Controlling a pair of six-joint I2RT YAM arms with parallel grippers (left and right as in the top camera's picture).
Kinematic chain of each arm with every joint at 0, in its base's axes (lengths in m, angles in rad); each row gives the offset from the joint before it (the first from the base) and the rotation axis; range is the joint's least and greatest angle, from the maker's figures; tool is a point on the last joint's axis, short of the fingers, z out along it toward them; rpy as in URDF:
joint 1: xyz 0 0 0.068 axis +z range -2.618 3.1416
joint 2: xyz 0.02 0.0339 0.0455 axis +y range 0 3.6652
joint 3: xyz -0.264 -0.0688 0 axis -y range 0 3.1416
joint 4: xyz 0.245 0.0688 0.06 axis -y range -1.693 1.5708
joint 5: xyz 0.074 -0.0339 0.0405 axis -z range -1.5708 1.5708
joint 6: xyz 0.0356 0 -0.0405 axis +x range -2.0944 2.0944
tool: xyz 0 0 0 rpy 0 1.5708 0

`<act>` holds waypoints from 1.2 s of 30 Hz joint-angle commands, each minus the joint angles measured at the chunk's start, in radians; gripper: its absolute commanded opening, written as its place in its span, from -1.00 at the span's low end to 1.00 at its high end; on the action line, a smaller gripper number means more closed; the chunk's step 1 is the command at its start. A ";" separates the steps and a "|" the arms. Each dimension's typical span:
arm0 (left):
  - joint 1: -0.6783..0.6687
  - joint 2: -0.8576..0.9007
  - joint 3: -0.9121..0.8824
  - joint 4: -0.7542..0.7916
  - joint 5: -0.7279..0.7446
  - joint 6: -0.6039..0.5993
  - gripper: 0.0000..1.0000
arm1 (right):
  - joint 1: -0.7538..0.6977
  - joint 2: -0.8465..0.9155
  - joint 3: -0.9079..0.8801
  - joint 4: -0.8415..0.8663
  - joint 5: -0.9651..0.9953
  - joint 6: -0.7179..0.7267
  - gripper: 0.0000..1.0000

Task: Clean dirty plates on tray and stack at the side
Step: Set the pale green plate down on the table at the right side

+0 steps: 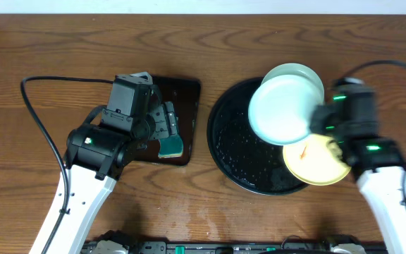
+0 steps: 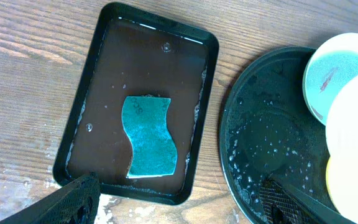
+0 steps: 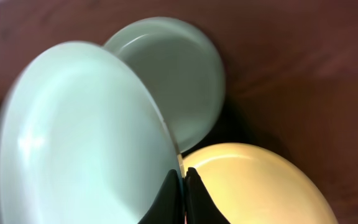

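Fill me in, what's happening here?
The right tool is pinched on the rim of one pale mint-white round plate, holding it over the large round glossy black tray. The second mint plate and the pale yellow plate sit along the tray's right side. The left tool is open above the teal sponge in the dark rectangular tray.

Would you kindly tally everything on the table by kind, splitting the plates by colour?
Mint-white plates: 2
Yellow plate: 1
Round black tray: 1
Rectangular dark tray: 1
Sponge: 1
Total: 6
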 commanded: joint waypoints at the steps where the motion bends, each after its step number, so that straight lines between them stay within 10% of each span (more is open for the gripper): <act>1: 0.003 -0.003 0.013 -0.003 0.003 0.009 0.66 | -0.306 -0.003 0.028 -0.008 -0.263 0.084 -0.98; 9: 0.003 -0.003 0.013 -0.003 0.003 0.009 0.66 | -0.722 0.162 0.028 0.058 -0.159 0.190 -0.98; 22: 0.003 -0.003 0.013 -0.003 0.003 0.009 0.66 | -0.793 0.469 0.028 0.263 -0.031 0.136 -0.96; 27: 0.003 -0.003 0.013 -0.003 0.003 0.009 0.66 | -0.790 0.431 0.029 0.261 -0.164 0.045 0.08; 36: 0.003 -0.003 0.013 -0.003 0.003 0.009 0.66 | -0.628 0.160 0.029 0.085 -0.424 0.025 0.19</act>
